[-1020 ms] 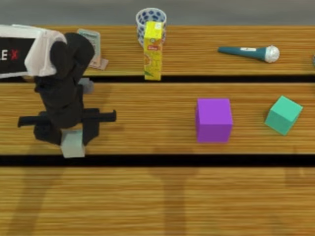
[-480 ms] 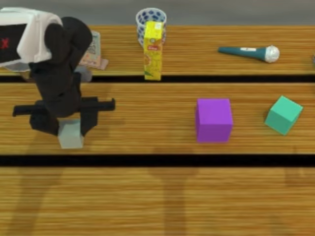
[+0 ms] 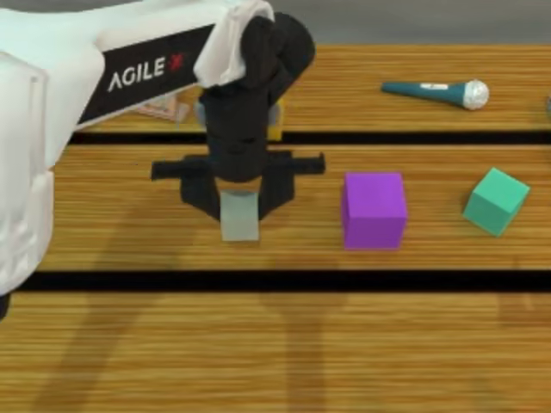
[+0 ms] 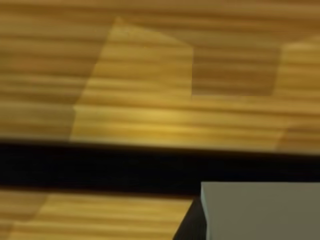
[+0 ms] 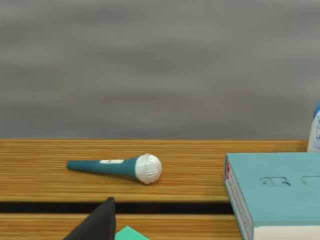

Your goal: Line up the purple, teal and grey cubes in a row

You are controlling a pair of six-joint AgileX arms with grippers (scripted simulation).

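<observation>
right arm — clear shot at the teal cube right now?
Probably yes. The teal cube sits alone on the table's right side, apart from the purple cube, nothing over it. The left gripper holds the grey cube well to the left, out of the way.

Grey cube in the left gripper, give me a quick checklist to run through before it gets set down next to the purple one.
1. Grip on the grey cube: ok; the left gripper is shut on it in the top view.
2. Landing spot: ok; bare wood shows between the grey cube and the purple cube.
3. Row alignment: ok; the grey cube sits about level with the purple cube on the middle plank.
4. Height above the table: cannot tell.
5. Teal cube: ok; it is turned at an angle and apart at the right.
6. Right arm: ok; out of the top view, and the right wrist view faces the microphone.
</observation>
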